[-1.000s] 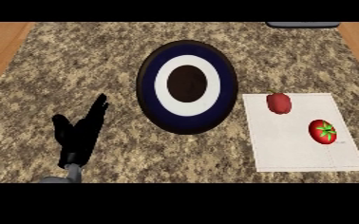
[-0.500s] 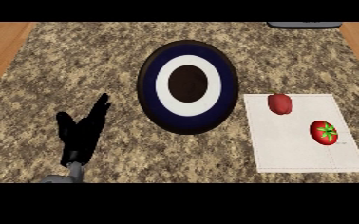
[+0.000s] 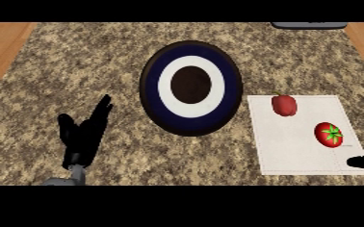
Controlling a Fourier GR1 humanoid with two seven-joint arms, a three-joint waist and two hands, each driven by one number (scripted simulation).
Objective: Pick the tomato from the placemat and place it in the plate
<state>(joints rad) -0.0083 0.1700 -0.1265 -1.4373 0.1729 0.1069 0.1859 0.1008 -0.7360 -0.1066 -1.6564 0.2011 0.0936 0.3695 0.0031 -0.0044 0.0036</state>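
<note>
Starting the pick: tomato [image 3: 328, 134], bright red with a green star-shaped calyx, lying on the white placemat [image 3: 292, 150] to the right of the plate [image 3: 151, 84], well apart from the plate's rim and not yet touched.

Also on the placemat, between the tomato and the plate and nearer the plate's rim: a darker, roundish red item [image 3: 284, 105], to be left alone.

Left hand [image 3: 82, 137] resting over the bench [image 3: 85, 57] to the left of the plate, fingers straight and pointing up, holding nothing.

Right hand [image 3: 356, 162] showing only as a dark tip at the view's edge, far right of the plate and just below the tomato; whether open or closed cannot be told.

Judged as the approach stage, nothing of the task yet done.

For a clean grasp:
- Use the right hand, as the one on the tomato's side of the plate.
- Come down on the tomato from the side away from the plate, so as to keep off the darker red item.
- Close round the widest part of the fruit, since a round, smooth skin probably rolls or slips under an off-centre pinch.
- Lift clear of the mat before travelling toward the plate.
- Pass over the rim, not against it.
- Release over the plate's dark middle, low enough that the tomato does not roll out.
</note>
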